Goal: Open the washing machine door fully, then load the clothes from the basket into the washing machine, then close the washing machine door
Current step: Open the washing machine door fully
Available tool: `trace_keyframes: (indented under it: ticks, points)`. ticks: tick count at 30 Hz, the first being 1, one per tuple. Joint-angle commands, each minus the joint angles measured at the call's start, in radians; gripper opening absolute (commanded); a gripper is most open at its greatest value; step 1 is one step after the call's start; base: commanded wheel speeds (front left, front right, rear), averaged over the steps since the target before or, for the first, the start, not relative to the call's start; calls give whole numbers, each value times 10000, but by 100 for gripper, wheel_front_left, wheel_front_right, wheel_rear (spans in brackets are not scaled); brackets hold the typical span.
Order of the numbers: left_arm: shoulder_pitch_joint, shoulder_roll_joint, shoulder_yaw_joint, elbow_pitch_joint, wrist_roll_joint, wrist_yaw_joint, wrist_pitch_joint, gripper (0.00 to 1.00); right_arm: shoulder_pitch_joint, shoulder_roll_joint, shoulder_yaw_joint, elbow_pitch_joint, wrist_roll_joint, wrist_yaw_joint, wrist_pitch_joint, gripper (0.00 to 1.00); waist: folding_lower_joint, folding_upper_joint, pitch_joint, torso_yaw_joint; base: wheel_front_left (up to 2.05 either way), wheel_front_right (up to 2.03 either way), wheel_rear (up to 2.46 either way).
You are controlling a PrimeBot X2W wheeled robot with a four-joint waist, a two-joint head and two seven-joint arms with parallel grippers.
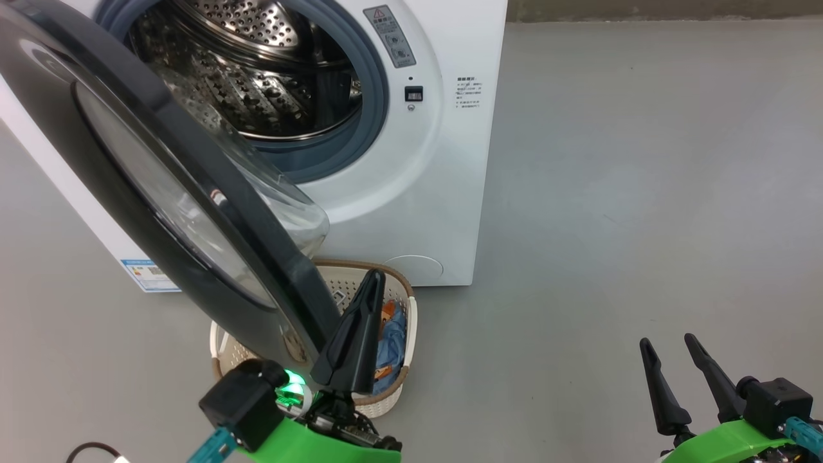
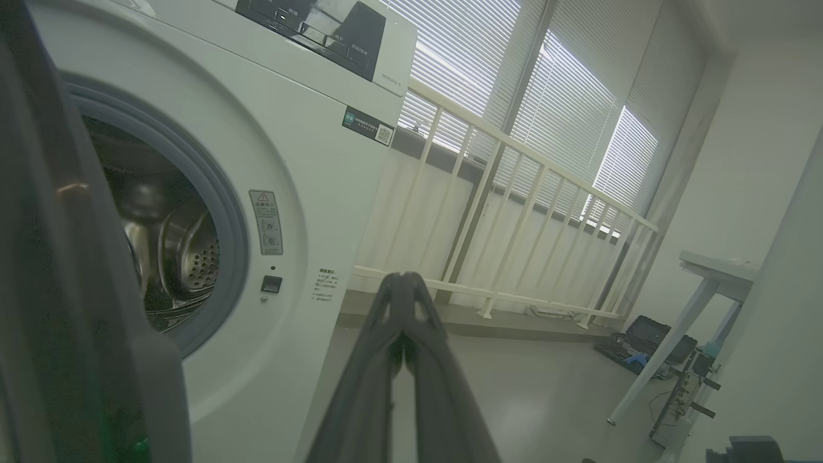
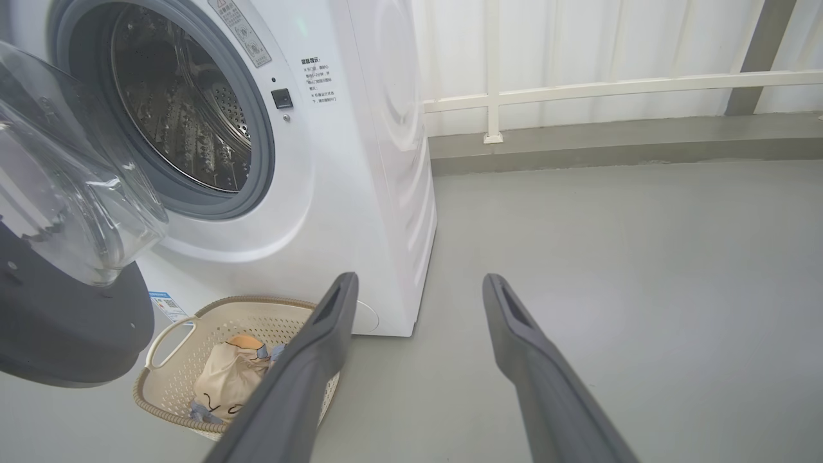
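Note:
The white washing machine [image 1: 418, 180] stands at the back with its steel drum [image 1: 257, 77] exposed. Its black washing machine door [image 1: 161, 116] is swung out toward me, the glass bowl [image 1: 283, 206] facing the drum. Under the door sits the basket [image 1: 347, 265], holding the clothes [image 1: 392, 341], blue and orange ones. A cream garment [image 3: 225, 379] lies in the basket [image 3: 193, 308] in the right wrist view. My left gripper [image 1: 374, 278] is shut on nothing, its fingers right beside the door's free edge; I cannot tell if they touch. My right gripper [image 1: 667, 341] stands open over bare floor, far right.
Grey floor [image 1: 611, 193] stretches to the right of the machine. A white railing [image 2: 514, 212] and blinds stand behind it. A white table [image 2: 714, 270] with gear under it is at the far right in the left wrist view. A dark cable [image 1: 90, 449] lies at the lower left.

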Motion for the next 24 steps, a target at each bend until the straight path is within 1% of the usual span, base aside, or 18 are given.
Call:
trace_keyframes:
  ticks: [1, 9, 16, 24]
  points:
    - [-436, 44, 248, -126, -71, 22, -53, 0, -101, -147, 178, -235, -87, 58, -124, 100, 0, 0, 4, -4, 0, 0, 0]
    - [-844, 44, 308, 1026, -796, -82, -53, 0, -106, -167, 179, -223, -94, 58, -124, 100, 0, 0, -12, -11, 0, 0, 0]
    - [-1228, 43, 457, 1997, -1007, -118, -53, 0, -150, -198, 201, -235, -82, 58, -124, 100, 0, 0, 20, -40, 0, 0, 0]
    - [-1522, 43, 857, 2892, -1054, -194, -53, 0, -188, -194, 141, -296, -105, 58, -124, 100, 0, 0, 98, -79, 0, 0, 0]
